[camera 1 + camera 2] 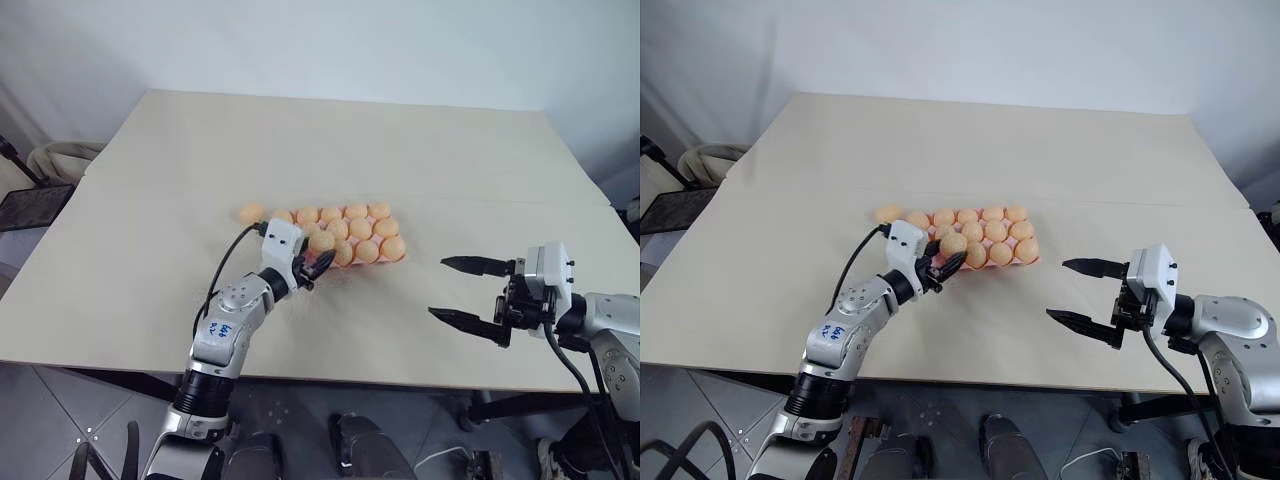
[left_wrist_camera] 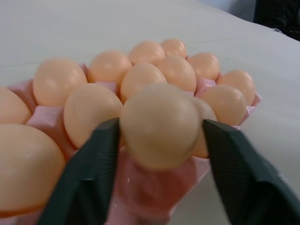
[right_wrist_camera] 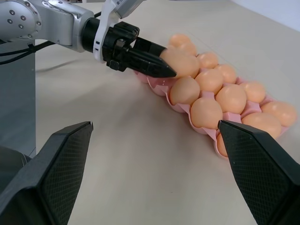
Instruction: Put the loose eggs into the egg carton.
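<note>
The pink egg carton [image 1: 399, 258] lies mid-table, most of its cups filled with peach-orange eggs. My left gripper [image 2: 159, 126] is at the carton's near-left corner, opening around one loose egg [image 1: 322, 240]. It has that egg just above an empty pink cup, a finger [image 2: 89, 164] on each side. Another loose egg [image 1: 252, 212] rests on the table just beyond the carton's left end. My right gripper [image 1: 437, 287] hovers open and holds nothing, to the right of the carton, and points left toward it.
The beige table [image 1: 330, 140] has a seam running across it behind the carton. Its front edge lies just below both arms. A dark chair [image 1: 30, 205] stands off the table's left side.
</note>
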